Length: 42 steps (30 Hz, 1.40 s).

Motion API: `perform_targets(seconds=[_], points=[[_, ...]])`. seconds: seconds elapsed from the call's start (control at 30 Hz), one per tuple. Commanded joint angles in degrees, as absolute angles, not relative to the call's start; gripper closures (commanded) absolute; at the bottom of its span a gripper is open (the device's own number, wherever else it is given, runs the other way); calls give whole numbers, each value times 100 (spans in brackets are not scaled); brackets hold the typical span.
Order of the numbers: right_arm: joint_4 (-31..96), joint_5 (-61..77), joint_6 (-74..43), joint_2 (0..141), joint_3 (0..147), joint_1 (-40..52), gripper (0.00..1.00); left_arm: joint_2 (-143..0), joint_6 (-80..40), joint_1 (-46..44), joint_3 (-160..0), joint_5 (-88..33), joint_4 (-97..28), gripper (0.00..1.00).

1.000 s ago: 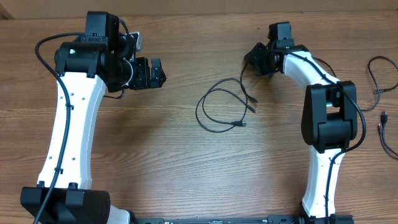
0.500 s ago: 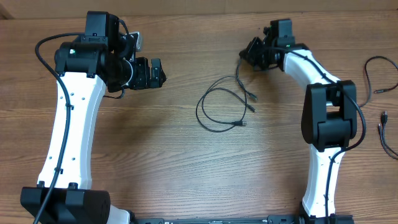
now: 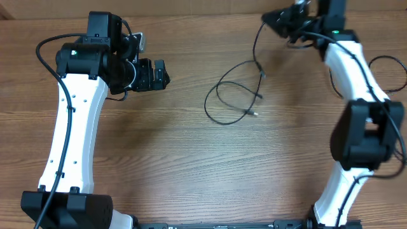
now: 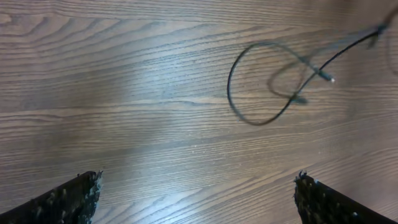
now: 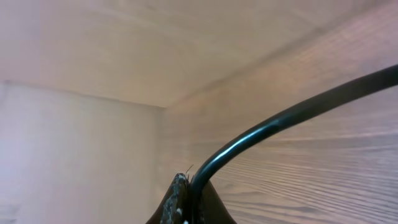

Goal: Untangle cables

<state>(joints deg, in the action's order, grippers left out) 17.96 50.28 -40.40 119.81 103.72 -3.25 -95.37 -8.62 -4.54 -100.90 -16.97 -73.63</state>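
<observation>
Right wrist: cable (image 5: pixel 261 127) between closed fingers (image 5: pixel 176 202)

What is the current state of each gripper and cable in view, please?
right gripper: jaws shut on the cable.
left gripper: jaws wide open, empty, well apart from the cable.
cable: one stretch pinched in the right gripper, the rest lying in loose overlapping loops on the table.
</observation>
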Motion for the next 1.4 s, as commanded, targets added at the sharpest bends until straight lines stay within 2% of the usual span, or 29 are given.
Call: perform_targets(seconds=[0.0,0.3,0.47,0.63,0.77,0.93,1.07,1.1,1.13,1.17,1.23,1.37], points=[[1763,5387,-4285,11345,10547,-607,96,-9439,-790,-491,-10210,-1743,-7345,0],[1778,5323,-4305,10812,10547,-1225,96,-9439,-790,-489,-10210,-1741,-7345,0],[2255,5050,-4239,10812,10547,-1837,96,-9439,-790,-491,-10210,-1743,-7345,0],[3179,4001,-3680,10812,10547,-2521,96,-9439,-790,-491,-10210,-1741,-7345,0],[3824,2257,-3013,10812,10545,-3013,96,-9439,-790,-491,-10210,-1743,-7345,0],[4108,-32,-2163,10844,10525,-3055,96,-9439,-790,-491,-10210,-1741,-7345,0],[4080,-919,-2071,10951,10453,-3050,96,-9439,-790,-491,-10210,-1741,-7345,0],[4086,-1022,-2069,11028,10453,-3050,93,-9439,-790,-491,-10210,-1741,-7345,0],[4110,-1041,-2069,11133,10444,-3050,77,-9439,-790,-491,-10210,-1741,-7345,1],[4139,-1048,-2069,11222,10418,-3050,55,-9439,-790,-491,-10210,-1741,-7345,0],[4252,-1046,-2071,11369,10418,-3050,29,-9439,-790,-491,-10210,-1741,-7345,0],[4362,-993,-2075,11480,10418,-3050,23,-9439,-790,-491,-10210,-1743,-7345,0]])
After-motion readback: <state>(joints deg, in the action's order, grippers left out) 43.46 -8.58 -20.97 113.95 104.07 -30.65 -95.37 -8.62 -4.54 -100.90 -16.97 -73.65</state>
